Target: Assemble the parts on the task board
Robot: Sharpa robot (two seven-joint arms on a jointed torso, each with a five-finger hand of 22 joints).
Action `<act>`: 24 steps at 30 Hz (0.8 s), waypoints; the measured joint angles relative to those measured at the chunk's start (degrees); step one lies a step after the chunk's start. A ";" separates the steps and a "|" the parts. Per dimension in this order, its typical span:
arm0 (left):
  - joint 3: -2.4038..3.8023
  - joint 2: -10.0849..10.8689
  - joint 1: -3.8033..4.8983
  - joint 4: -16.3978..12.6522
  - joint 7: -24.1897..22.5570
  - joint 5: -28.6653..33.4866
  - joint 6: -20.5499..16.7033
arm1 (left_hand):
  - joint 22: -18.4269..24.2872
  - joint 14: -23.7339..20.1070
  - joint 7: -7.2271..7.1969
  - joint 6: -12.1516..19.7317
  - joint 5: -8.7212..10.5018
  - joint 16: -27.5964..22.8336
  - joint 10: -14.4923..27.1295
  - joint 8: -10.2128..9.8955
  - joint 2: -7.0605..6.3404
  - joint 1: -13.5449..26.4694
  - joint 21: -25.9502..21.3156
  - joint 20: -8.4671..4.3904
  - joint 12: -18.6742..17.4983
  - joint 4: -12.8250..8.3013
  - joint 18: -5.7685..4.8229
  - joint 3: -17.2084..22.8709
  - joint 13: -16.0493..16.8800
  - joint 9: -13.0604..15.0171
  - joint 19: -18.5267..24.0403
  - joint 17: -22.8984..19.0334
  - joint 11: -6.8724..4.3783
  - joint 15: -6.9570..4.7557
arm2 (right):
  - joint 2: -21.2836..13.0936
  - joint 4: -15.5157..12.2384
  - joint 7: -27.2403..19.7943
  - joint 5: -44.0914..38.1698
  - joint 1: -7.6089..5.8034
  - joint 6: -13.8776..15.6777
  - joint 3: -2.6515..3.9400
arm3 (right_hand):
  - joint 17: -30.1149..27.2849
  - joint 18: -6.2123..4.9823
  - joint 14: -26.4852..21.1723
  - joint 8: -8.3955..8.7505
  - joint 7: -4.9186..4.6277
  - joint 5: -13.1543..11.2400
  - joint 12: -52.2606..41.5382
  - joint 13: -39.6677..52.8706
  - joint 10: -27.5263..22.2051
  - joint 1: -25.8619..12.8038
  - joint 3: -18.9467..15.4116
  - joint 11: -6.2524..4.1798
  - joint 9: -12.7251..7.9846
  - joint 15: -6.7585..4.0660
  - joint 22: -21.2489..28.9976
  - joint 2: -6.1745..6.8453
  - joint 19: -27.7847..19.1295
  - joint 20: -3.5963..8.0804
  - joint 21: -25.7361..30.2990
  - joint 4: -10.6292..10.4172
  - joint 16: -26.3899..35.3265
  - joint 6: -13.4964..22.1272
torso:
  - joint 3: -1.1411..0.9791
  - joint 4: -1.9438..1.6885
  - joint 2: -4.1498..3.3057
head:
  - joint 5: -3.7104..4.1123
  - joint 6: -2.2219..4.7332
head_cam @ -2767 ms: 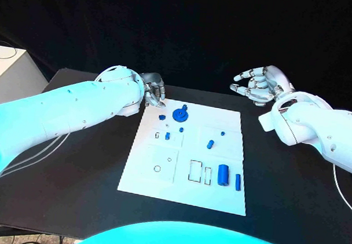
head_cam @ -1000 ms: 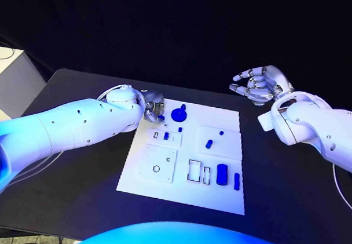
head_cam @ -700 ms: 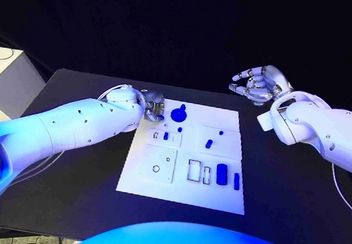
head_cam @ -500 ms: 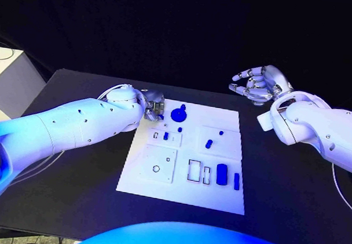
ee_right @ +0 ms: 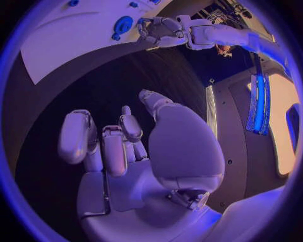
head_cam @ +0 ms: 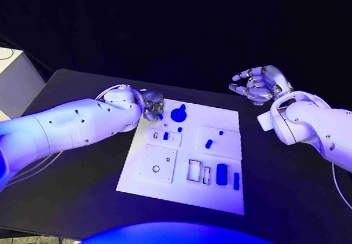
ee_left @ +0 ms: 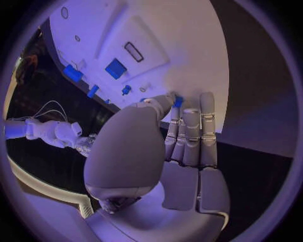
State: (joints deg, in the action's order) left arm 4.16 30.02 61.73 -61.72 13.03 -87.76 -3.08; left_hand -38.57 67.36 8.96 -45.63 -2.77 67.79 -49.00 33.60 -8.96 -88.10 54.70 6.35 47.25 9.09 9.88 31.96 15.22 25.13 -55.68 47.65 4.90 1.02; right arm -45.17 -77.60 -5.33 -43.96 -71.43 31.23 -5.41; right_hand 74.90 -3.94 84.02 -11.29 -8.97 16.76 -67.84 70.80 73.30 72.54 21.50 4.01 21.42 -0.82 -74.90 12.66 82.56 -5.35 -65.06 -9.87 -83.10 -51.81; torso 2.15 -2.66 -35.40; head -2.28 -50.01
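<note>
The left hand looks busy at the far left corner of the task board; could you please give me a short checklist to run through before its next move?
1. Left hand at the board's far left corner: ok.
2. Left hand pinches a small blue part between thumb and fingertips: ok in the left wrist view; firmness of hold cannot tell.
3. Task board lies flat on the table, near edge bare: ok.
4. Large round blue part beside the left hand, apart from it: ok.
5. Right hand holds nothing, fingers curled, off the board: ok.
6. Which slot the pinched part belongs in: cannot tell.
</note>
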 measured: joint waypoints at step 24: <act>0.03 1.89 -0.19 -1.52 -0.84 1.17 -1.73 | -2.89 -1.14 1.16 -0.86 -0.45 -1.07 -0.58 -3.24 2.02 2.94 3.59 0.61 -5.81 -7.62 -0.06 7.43 -2.57 -2.49 2.67 -3.21 0.86 0.72 | -0.21 0.00 0.00 0.00 0.00 0.00 0.00 | 0.04 0.00 0.00 -0.23 0.00 0.00 0.00 -0.02 0.00 0.00 0.00 0.00 -0.01 0.00 -0.04 0.00 0.00 0.00 0.00 0.00 0.00 0.00 | 0.01 -0.02 -0.01 | -0.02 0.00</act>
State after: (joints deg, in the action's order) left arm 4.18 31.91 61.54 -63.24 12.19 -86.59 -4.81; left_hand -41.46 66.22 10.12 -46.48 -3.22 66.73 -49.57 30.36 -6.94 -85.17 58.29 6.96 41.44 1.47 9.81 39.39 12.65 22.64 -53.01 44.44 5.75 1.74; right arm -45.39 -77.61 -5.33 -43.96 -71.43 31.23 -5.42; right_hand 74.94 -3.94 84.02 -11.52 -8.97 16.76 -67.84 70.77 73.30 72.53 21.50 4.01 21.41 -0.82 -74.94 12.66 82.56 -5.35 -65.06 -9.87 -83.10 -51.81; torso 2.16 -2.68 -35.40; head -2.30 -50.01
